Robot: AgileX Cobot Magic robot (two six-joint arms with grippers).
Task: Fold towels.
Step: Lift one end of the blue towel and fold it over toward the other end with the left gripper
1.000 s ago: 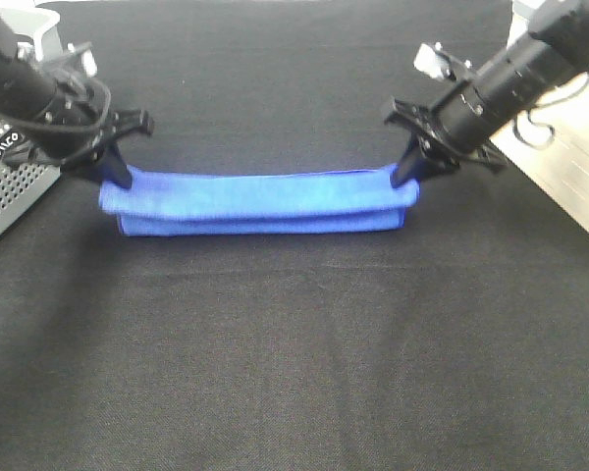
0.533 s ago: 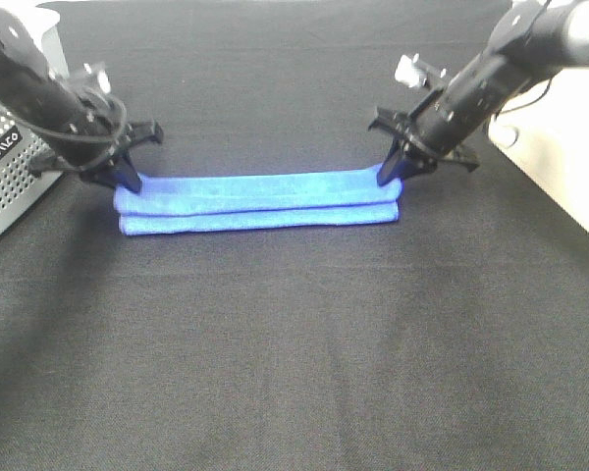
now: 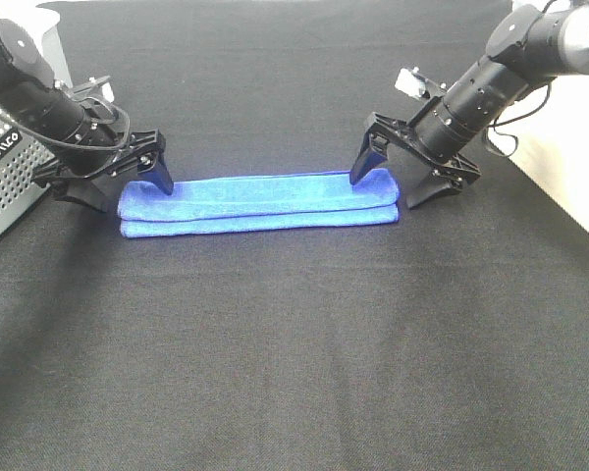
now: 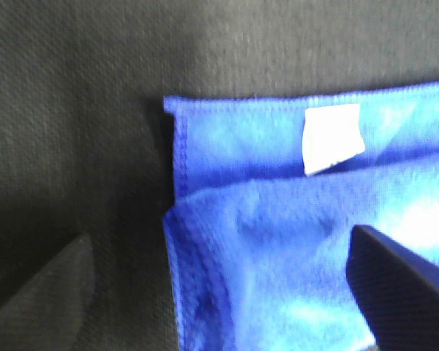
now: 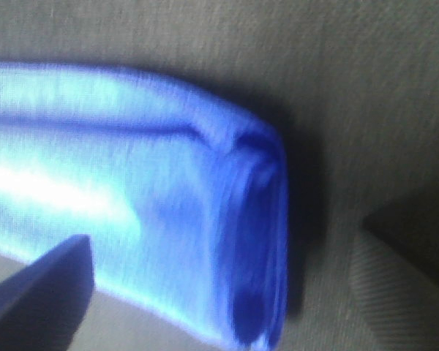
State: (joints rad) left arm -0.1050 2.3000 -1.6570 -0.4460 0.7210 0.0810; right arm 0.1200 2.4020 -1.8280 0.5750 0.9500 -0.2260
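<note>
My left gripper [image 3: 131,193] and right gripper [image 3: 384,191] both have their jaws spread wide and grip nothing. Each straddles one end of the blue towel [image 3: 260,201], which lies folded into a long strip on the black counter [image 3: 294,343].

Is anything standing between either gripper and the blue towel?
Nothing visible does. The left gripper and the right gripper are open, each straddling one end of the folded towel on the black cloth.
</note>
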